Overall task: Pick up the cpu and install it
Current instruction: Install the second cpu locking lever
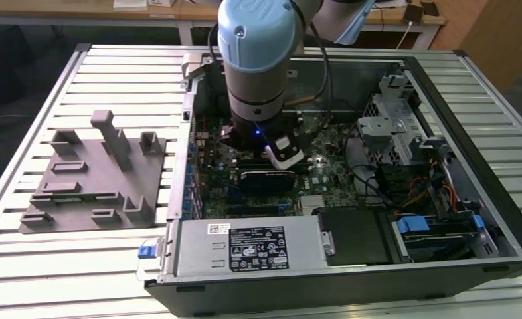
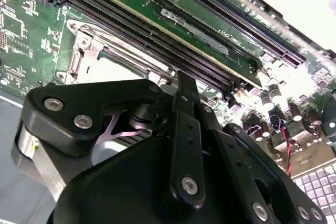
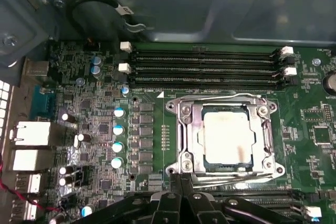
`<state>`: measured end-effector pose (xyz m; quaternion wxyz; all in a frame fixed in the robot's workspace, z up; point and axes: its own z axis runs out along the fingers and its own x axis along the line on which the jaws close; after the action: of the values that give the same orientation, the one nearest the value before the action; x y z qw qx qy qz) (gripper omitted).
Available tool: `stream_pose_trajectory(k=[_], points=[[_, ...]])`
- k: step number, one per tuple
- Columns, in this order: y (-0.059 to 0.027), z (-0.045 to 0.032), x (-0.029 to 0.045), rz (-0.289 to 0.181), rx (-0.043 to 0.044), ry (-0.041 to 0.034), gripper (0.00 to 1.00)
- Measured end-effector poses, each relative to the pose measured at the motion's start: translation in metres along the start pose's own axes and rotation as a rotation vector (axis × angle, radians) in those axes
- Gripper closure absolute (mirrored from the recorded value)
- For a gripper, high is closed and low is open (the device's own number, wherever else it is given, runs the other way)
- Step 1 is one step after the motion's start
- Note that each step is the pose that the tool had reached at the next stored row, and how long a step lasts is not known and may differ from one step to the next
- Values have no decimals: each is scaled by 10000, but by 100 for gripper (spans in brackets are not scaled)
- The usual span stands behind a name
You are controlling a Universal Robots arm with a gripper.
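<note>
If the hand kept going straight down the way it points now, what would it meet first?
Most likely the motherboard just beside the socket that holds the cpu; the hand hangs at the socket's edge, though depth is unclear.

My black gripper. Silvery-white square cpu in a bright steel socket frame; green motherboard with black memory slots, white latches. Grey moulded plastic tray on pale ribbed tabletop. My arm: light blue cap.

Gripper fingertips cut off by the first wrist view's edge, perhaps closed together.
</note>
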<state>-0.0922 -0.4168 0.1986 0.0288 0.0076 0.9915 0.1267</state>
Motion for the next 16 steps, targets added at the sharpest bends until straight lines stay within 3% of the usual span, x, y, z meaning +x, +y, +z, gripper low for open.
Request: stream_pose_trajectory(k=[4, 9, 16], points=[[-9, 24, 15, 2, -21, 4, 89], [-12, 40, 24, 8, -164, 3, 89], [-19, 66, 31, 13, -213, 3, 89]])
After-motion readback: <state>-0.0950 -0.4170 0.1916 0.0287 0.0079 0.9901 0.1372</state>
